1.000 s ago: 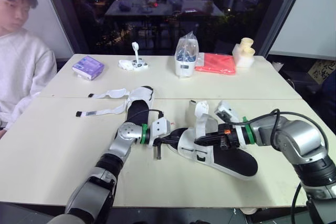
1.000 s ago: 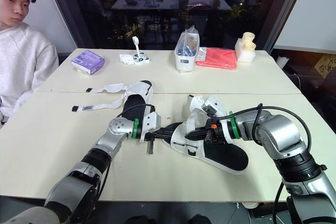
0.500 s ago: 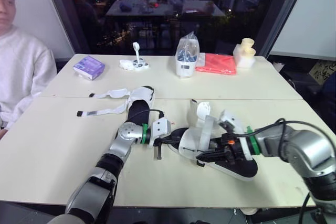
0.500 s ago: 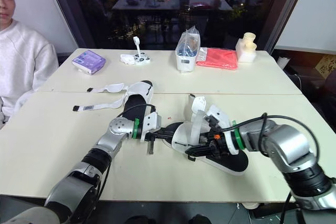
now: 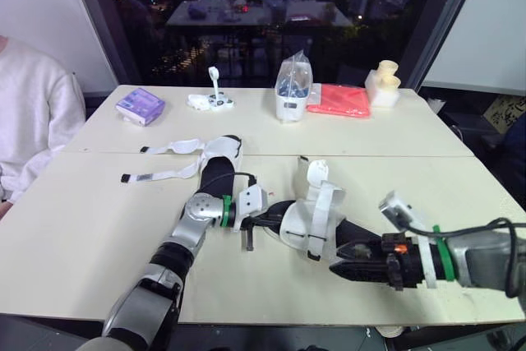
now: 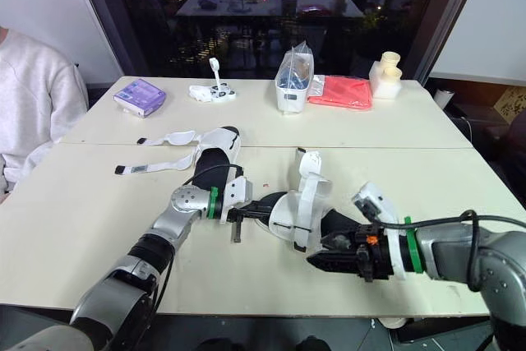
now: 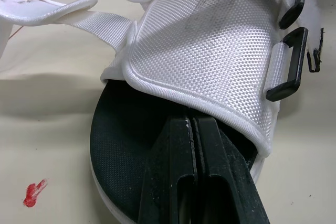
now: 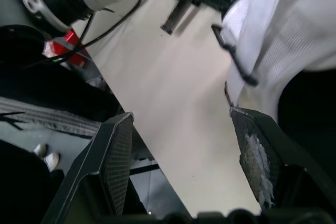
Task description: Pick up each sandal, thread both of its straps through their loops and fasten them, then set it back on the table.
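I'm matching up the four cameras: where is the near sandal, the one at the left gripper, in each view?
Left eye view: near sandal, centre, just right of the left gripper.
Right eye view: centre, same side of that gripper.
Left wrist view: straight ahead, white upper arching over the fingers.
Right wrist view: just past the open right gripper.
Shared landmark: the left gripper at its end.

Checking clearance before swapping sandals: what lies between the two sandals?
The left gripper and its wrist, reaching onto the near sandal, beside the far sandal; shown in the eye views.
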{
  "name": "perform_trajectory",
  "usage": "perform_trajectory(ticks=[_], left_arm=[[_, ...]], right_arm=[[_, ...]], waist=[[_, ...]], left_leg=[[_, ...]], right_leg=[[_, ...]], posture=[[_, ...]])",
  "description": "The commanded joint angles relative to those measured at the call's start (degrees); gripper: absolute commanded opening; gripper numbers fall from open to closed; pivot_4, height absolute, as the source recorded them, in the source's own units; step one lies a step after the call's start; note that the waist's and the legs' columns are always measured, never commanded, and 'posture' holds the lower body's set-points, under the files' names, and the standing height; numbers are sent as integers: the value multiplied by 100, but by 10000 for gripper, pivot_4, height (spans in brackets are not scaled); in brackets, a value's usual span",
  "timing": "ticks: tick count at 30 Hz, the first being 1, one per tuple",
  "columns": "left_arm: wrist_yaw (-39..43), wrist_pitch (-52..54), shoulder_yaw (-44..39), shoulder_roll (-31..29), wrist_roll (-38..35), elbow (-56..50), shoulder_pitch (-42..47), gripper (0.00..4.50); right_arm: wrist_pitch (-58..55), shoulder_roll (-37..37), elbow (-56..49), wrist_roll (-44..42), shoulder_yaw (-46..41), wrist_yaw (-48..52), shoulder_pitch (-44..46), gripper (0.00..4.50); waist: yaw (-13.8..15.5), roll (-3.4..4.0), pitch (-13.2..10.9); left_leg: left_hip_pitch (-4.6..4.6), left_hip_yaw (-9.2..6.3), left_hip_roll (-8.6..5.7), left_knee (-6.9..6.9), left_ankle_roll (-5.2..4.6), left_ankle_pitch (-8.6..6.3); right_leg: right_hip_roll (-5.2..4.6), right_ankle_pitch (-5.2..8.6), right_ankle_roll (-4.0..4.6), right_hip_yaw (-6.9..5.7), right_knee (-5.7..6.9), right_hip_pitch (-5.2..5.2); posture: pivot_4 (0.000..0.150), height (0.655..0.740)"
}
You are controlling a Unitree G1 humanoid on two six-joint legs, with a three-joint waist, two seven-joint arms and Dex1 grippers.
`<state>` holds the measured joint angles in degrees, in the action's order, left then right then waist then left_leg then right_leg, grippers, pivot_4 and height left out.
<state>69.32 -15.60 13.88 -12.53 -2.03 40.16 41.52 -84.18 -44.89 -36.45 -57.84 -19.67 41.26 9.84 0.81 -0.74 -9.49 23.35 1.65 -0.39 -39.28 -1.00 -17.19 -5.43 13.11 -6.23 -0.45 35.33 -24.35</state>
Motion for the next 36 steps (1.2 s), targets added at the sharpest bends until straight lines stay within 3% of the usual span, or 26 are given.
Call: perform_trajectory(ticks=[1, 8, 20, 21, 22, 27, 36], left_arm=[[120, 115, 122, 15, -50, -282, -130, 0], [218, 584, 148, -93, -179, -1041, -445, 0], [120, 849, 221, -153, -170, -1441, -699, 0], [113, 846, 221, -151, -167, -1434, -700, 0], [107, 841, 222, -149, -164, -1429, -702, 0], [58, 766, 224, -146, -120, -1311, -663, 0], [26, 771, 300, -110, -91, -1367, -703, 0]], right_arm=[[288, 121, -110, 173, 210, -363, -121, 31404], [965, 324, 341, 652, 765, -654, -180, 31404], [1074, 765, 834, 422, 1004, -772, 150, 31404], [1072, 781, 866, 426, 1033, -772, 165, 26050], [1062, 792, 894, 427, 1057, -770, 174, 23930], [1118, 726, 955, 461, 1179, -684, 149, 426], [891, -59, 464, 256, 1420, -171, -747, 426]], waist=[[-5, 0, 0], [-5, 1, 0], [-9, 1, 0], [-7, 1, 0], [-7, 1, 0], [-7, 1, 0], [13, 1, 1]], left_leg=[[0, 1, 0, 0, 0, 0], [0, 0, 1, 0, 0, 0], [-4, -1, 8, 0, -1, 1], [-4, -1, 8, -1, -1, 1], [-4, -1, 8, -1, -1, 1], [-4, -1, 8, -1, -1, 1], [-2, -3, 7, -1, -1, 1]], right_leg=[[1, 0, 0, 0, 1, 0], [22, 0, 0, 0, 0, -1], [34, 0, 0, 1, 5, 0], [34, 0, 0, 1, 6, 0], [34, 0, 0, 2, 6, 0], [34, 0, 0, 1, 7, 0], [34, 0, 0, 2, 5, 2]], posture=[[1500, 7400], [1500, 7400], [1500, 7400], [1500, 7400], [1500, 7400], [1500, 7400], [1500, 7400]])
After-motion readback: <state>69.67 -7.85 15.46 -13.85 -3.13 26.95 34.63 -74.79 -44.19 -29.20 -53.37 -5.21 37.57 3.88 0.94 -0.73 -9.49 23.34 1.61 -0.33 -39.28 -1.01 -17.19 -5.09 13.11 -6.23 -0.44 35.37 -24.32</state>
